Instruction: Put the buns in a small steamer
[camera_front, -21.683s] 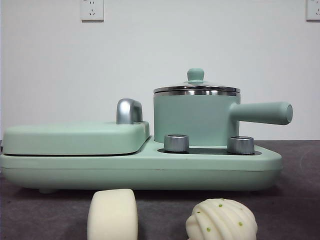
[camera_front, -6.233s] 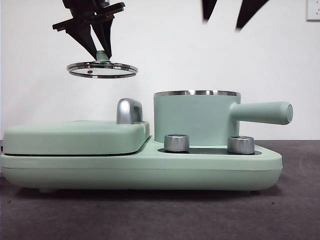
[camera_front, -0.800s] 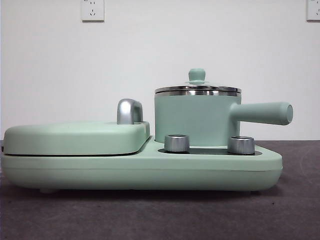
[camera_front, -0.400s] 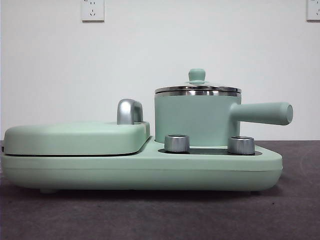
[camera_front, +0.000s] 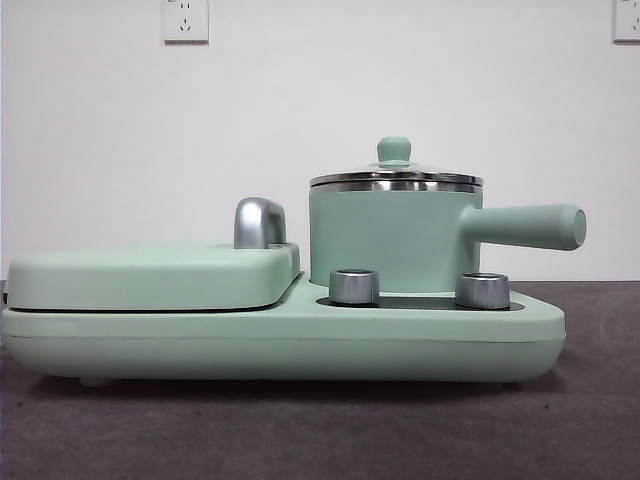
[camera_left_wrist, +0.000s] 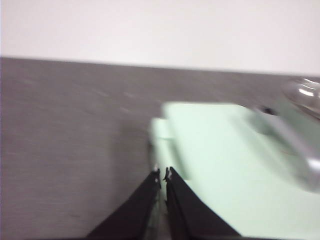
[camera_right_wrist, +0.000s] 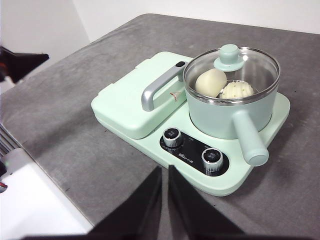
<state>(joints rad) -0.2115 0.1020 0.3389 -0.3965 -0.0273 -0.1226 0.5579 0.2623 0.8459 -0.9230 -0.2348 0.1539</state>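
The small steamer (camera_front: 392, 235) (camera_right_wrist: 231, 110), a mint-green pot with a steel rim and a long straight handle, stands on the right half of the cooker base with its glass lid (camera_right_wrist: 235, 67) on. Through the lid in the right wrist view I see both buns inside: the smooth one (camera_right_wrist: 210, 82) and the ridged one (camera_right_wrist: 237, 90). My right gripper (camera_right_wrist: 164, 169) is shut and empty, raised well back from the cooker's knob side. My left gripper (camera_left_wrist: 163, 173) is shut and empty, out to the left of the cooker. Neither gripper appears in the front view.
The flat mint-green griddle lid (camera_front: 150, 275) (camera_right_wrist: 137, 100) with its silver handle (camera_front: 258, 222) fills the cooker's left half. Two silver knobs (camera_front: 353, 286) (camera_front: 481, 290) sit on the front panel. Grey tabletop (camera_front: 300, 430) surrounds the cooker; its edge (camera_right_wrist: 60, 187) runs near the right arm.
None over the last second. Compared with the oldest frames, the buns have left the table in front of the cooker, and the lid, once lifted, is back on the pot.
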